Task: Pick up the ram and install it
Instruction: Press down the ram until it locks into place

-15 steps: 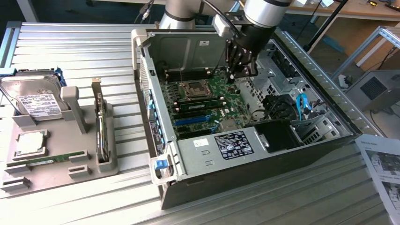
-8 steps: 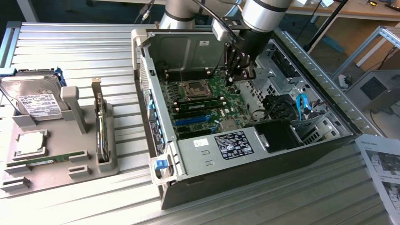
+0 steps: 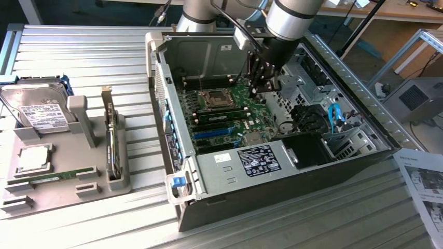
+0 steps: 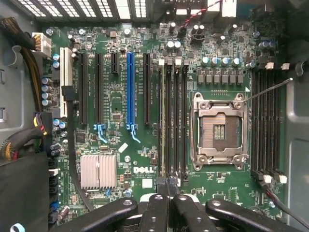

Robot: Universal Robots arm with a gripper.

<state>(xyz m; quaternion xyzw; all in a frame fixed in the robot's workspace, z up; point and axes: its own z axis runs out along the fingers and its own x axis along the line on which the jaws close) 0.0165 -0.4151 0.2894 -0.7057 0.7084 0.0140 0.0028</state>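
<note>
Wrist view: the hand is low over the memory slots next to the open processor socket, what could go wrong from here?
Two likely risks. The hand hangs at the end of the memory slots, close beside the open processor socket; a sideways drift might scrape its exposed contacts. In the exterior view the arm reaches inside the case near the blue cable, so a wide swing could snag it.

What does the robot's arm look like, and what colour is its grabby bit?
The arm is made of fat, round, shiny silver-grey tubes. Thin black cables run down beside it, past a small pale box near the wrist. The end effector is black and narrow, and it is built from rounded bars with little round bolts in them.
</note>
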